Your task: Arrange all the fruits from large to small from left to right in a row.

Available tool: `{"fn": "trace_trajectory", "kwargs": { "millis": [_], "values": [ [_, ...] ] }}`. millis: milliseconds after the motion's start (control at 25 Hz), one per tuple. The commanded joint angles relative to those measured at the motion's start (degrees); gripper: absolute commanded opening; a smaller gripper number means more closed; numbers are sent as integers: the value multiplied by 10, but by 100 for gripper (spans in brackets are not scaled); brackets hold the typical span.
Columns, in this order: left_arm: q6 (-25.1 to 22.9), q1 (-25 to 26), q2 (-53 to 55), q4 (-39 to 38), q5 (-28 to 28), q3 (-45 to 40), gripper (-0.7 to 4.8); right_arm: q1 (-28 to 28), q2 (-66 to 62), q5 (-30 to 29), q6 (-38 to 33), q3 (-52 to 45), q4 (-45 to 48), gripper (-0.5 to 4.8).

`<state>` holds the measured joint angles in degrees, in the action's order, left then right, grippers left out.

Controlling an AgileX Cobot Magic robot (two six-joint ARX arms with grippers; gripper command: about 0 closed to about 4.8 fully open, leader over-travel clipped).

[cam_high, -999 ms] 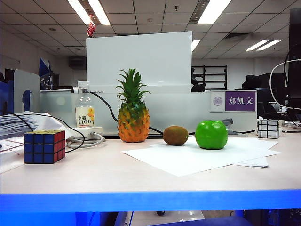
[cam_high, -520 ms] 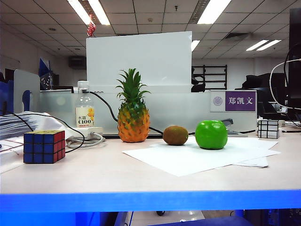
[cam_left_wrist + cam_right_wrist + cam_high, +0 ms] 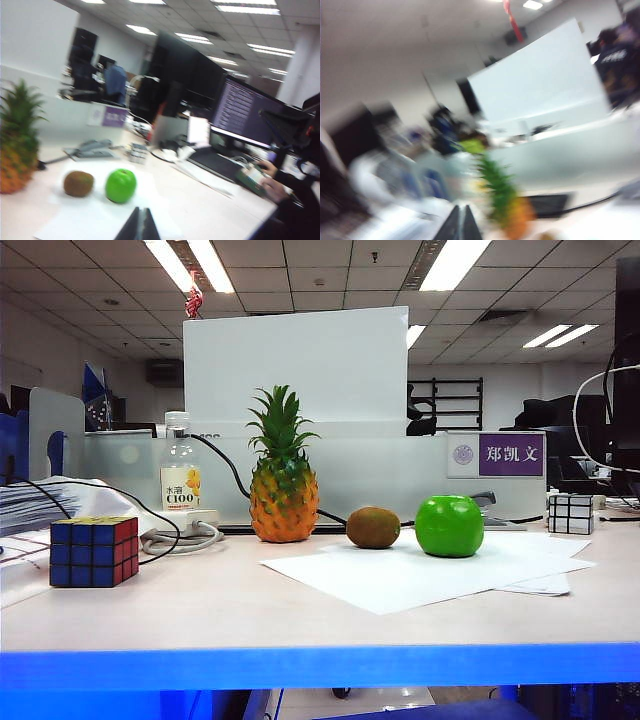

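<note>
Exterior view: three fruits stand in a row on the pale table, namely a tall orange-yellow pineapple with a spiky green crown [image 3: 283, 490] at the left, a small brown fuzzy oval kiwi [image 3: 373, 528] in the middle, and a glossy bright-green apple [image 3: 449, 526] at the right. The kiwi and apple rest on loose white paper sheets [image 3: 420, 575]. A coloured Rubik's cube [image 3: 93, 551] and a clear bottle with a yellow label [image 3: 180, 477] lie to the left of the pineapple. Neither arm appears in this view.

Left wrist view: the left gripper [image 3: 139, 226] has its jaws clenched together, holding nothing; the apple [image 3: 120, 185] lies just ahead of the jaws, the kiwi [image 3: 78, 183] beside it, the pineapple [image 3: 17, 145] farther off to the side.

Right wrist view (blurred): the right gripper [image 3: 459, 223] likewise shows jaws pressed together and empty, with the pineapple [image 3: 509, 205] ahead and slightly aside.

Judgement: no fruit is yet moved. The order fails only between kiwi and apple; the next move calls for releasing one set of jaws and exchanging these two.
</note>
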<state>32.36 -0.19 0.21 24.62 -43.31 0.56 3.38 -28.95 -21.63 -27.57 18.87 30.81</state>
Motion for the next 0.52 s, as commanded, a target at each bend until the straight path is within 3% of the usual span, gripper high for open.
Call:
{"fn": "trace_trajectory", "kwargs": {
  "millis": [40, 160, 200, 240, 360, 520],
  "values": [
    [-62, -2, -1, 5, 65, 1, -5, 35, -186, 3, 121, 107, 24, 344],
    [-137, -2, 0, -27, 137, 7, -6, 85, -359, -12, 160, 219, 29, 398],
    [-170, -2, 0, -76, 161, 25, -6, 101, -416, -12, 175, 263, 29, 467],
    [-196, -3, 1, -111, 177, 39, -6, 110, -448, -11, 191, 288, 28, 479],
    [-238, -5, 5, -135, 230, 53, -6, 139, -572, -8, 250, 400, 19, 479],
    [-240, -6, 5, -135, 227, 53, -6, 150, -670, -9, 291, 496, 0, 479]
  ]
}}
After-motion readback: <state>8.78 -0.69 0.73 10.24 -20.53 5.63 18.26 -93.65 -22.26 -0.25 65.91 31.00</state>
